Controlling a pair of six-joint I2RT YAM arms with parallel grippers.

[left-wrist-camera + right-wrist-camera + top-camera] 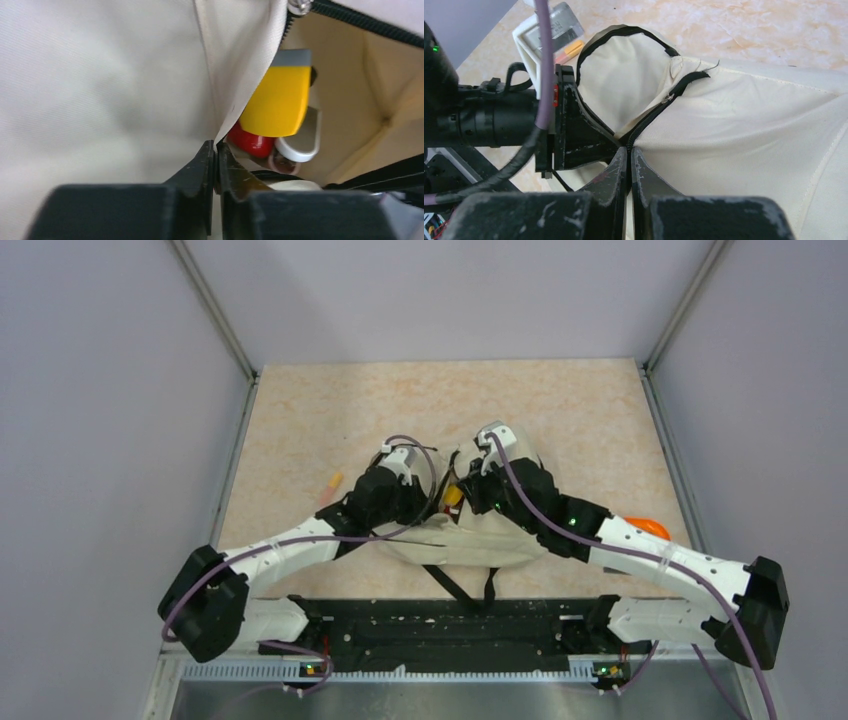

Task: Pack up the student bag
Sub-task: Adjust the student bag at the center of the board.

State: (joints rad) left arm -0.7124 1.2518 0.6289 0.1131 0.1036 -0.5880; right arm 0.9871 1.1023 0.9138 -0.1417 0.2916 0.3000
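Note:
The cream student bag (470,542) lies in the middle of the table, its zip open. My left gripper (436,496) is shut on the fabric edge of the bag's opening (216,149), with the bag's outer cloth (100,90) to its left. My right gripper (465,480) is shut on the opposite zipper edge (630,152) of the bag (749,130). The two hold the mouth apart. Inside the bag I see a yellow object with a grey end (277,100), a red object (250,141) and a white ring (300,145).
An orange pen (332,487) lies on the table left of the bag, also in the right wrist view (572,49). An orange object (645,527) sits behind my right arm. Black straps (455,585) trail from the bag toward the arm bases.

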